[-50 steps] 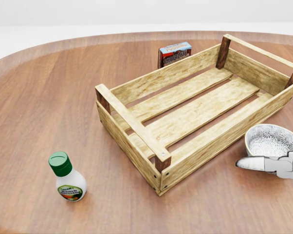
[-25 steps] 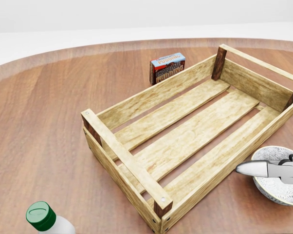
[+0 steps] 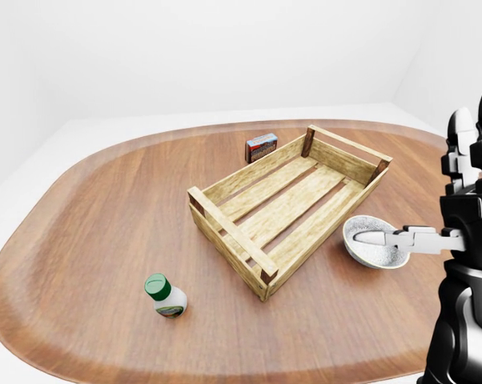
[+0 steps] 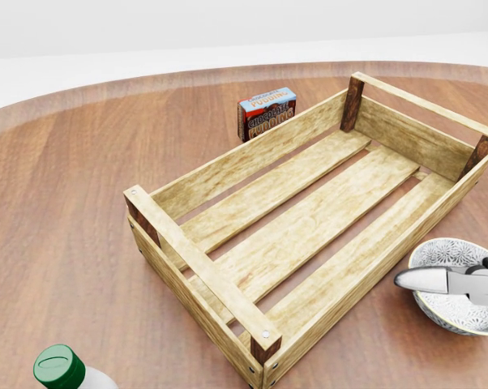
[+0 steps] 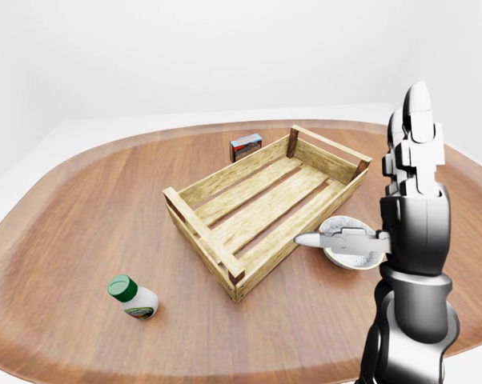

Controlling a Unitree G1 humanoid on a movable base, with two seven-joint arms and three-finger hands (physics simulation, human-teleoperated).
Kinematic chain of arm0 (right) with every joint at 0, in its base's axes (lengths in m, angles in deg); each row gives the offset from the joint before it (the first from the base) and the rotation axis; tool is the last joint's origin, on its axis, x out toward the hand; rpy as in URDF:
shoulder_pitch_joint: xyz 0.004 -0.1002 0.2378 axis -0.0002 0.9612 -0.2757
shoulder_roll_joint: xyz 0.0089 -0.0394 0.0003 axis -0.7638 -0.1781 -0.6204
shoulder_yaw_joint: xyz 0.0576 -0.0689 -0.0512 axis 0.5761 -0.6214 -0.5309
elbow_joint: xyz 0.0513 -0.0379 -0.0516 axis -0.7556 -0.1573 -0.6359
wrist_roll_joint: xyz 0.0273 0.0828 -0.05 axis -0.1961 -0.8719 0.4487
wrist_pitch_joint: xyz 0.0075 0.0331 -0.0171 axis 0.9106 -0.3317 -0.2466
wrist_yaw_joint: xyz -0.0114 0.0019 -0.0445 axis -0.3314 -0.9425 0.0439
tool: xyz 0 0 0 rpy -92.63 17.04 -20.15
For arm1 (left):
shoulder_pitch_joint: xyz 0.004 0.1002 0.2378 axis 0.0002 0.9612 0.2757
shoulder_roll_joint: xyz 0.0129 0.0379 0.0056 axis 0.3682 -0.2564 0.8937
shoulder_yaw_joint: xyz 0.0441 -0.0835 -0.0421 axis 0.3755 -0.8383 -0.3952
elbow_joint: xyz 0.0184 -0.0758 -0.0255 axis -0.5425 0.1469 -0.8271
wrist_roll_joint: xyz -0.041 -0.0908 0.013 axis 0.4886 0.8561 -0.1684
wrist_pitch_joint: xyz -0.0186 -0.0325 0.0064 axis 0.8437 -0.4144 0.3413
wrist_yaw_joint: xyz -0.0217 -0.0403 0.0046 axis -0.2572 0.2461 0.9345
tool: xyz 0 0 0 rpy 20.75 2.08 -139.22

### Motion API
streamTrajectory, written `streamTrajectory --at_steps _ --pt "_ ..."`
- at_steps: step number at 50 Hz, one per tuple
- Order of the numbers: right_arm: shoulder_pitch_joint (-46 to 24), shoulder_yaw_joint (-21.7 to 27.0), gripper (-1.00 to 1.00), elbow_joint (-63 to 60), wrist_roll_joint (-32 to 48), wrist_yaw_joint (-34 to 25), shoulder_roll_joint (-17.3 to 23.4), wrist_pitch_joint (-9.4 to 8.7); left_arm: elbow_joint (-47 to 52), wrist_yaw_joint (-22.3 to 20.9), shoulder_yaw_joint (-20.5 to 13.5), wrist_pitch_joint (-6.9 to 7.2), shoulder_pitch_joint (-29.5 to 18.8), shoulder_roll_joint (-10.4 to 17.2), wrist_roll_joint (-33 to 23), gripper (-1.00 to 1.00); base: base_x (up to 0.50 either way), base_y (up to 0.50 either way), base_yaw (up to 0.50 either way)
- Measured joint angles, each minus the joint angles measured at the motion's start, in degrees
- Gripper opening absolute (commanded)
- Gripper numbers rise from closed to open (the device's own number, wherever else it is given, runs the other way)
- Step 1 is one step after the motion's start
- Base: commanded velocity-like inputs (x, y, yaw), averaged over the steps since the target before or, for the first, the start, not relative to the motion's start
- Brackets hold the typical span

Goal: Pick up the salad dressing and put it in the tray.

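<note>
Green-capped salad dressing bottle (image 3: 166, 296) upright near table's (image 3: 81, 216) lower-left edge, untouched | slatted wooden tray (image 3: 289, 204) empty mid-table | right hand (image 5: 413, 160) raised, fingers extended, grasping nothing | left hand unseen | risk: reaching across may knock bowl (image 3: 375, 242) or topple bottle

One wooden crate (image 3: 293, 200), one green-capped bottle (image 3: 166, 296), one small box (image 3: 261, 147) and one bowl (image 3: 375, 242) sit on one table (image 3: 89, 208); one robot hand (image 5: 413, 160) shows.
</note>
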Motion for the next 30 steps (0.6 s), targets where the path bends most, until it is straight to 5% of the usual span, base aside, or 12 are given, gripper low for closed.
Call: streamTrajectory --at_steps 16,30 --pt "1.00 0.13 1.00 2.66 0.05 1.90 -0.08 0.00 -0.25 -0.22 0.19 0.00 0.05 -0.21 -0.38 1.00 0.00 0.00 0.00" --pt "1.22 -0.80 1.00 4.25 2.53 2.30 -0.66 0.00 -0.20 -0.20 0.09 0.00 0.07 -0.25 -0.41 1.00 0.07 0.39 0.00"
